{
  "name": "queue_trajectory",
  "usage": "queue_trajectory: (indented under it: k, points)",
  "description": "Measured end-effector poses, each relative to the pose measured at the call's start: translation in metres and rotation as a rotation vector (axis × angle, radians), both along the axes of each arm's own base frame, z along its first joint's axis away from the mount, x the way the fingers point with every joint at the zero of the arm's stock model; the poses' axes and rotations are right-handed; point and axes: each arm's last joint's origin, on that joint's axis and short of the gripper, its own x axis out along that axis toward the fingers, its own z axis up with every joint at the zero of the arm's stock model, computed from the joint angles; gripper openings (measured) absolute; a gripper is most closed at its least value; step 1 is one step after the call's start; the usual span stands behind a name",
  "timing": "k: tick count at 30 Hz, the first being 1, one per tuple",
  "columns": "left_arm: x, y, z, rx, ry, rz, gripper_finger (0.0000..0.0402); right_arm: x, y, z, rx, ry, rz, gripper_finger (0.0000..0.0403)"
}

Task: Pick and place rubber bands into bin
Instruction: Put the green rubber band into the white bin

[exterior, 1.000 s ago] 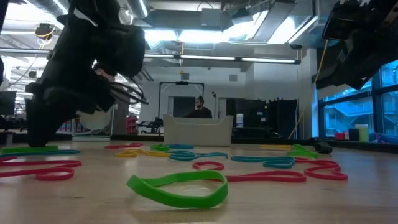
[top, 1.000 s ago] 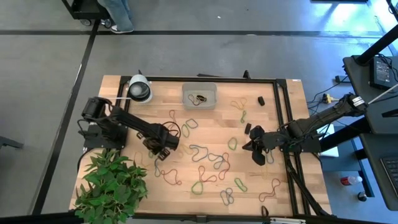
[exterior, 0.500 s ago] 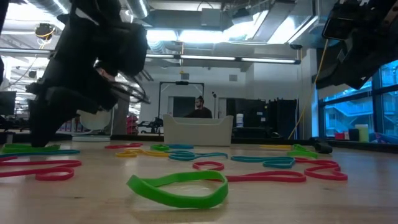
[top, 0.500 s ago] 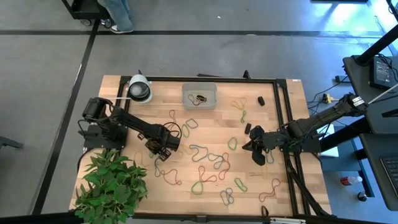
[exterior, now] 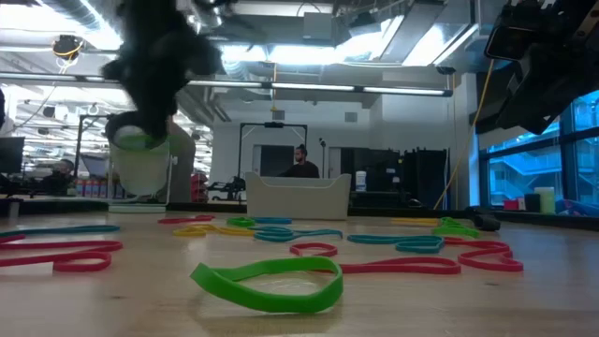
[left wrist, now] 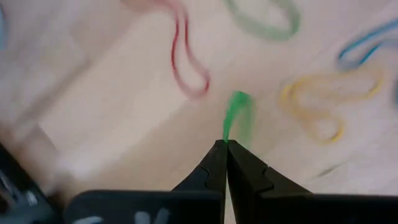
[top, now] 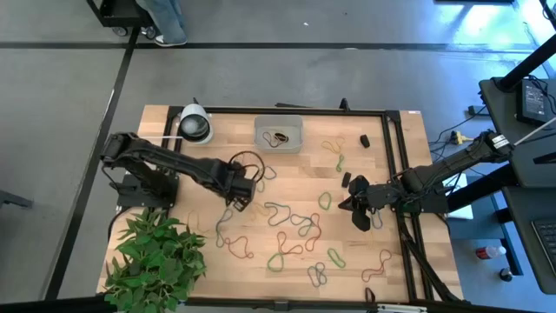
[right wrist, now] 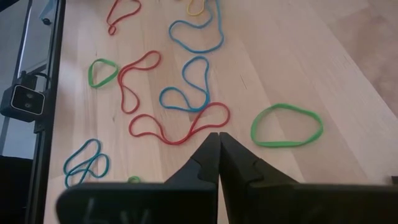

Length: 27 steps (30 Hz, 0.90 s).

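Rubber bands (top: 291,222) litter the worktop (top: 382,187). Left claw (left wrist: 226,144) pinches one green band (left wrist: 237,115), lifted clear: carry step. Next, likely swing to the bin (top: 279,134) and release. Right claw (right wrist: 219,138) closed, empty, waiting at the right.

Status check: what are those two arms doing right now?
Left tool shut on thin green rubber band, lifted. Right tool shut, empty. Clear plastic bin unobstructed.
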Motion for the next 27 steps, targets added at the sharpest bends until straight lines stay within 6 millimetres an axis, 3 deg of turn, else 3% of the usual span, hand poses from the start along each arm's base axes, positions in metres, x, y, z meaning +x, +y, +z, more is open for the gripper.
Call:
queue_trajectory:
  k: [6,10,16,22,27]
  points:
    - [0.017,0.027,0.035,0.096,-0.103,-0.055,0.0001,0.0,0.0,0.0,-0.001,-0.001,-0.002,0.0007]
    - [0.027,0.057,0.057,0.155,-0.175,-0.091,0.0002,0.0,0.0,0.0,-0.001,-0.001,-0.002,0.0007]
    - [0.058,0.108,0.074,0.271,-0.261,-0.218,0.0001,0.0,0.0,0.0,-0.001,0.0,-0.003,0.0007]
    - [0.09,0.16,0.063,0.313,-0.197,-0.35,0.0001,0.001,0.0,0.001,0.006,-0.008,-0.008,0.0007]
    - [0.112,0.199,0.032,0.302,-0.1,-0.431,0.0005,0.001,-0.001,0.001,0.019,-0.016,-0.072,0.0007]
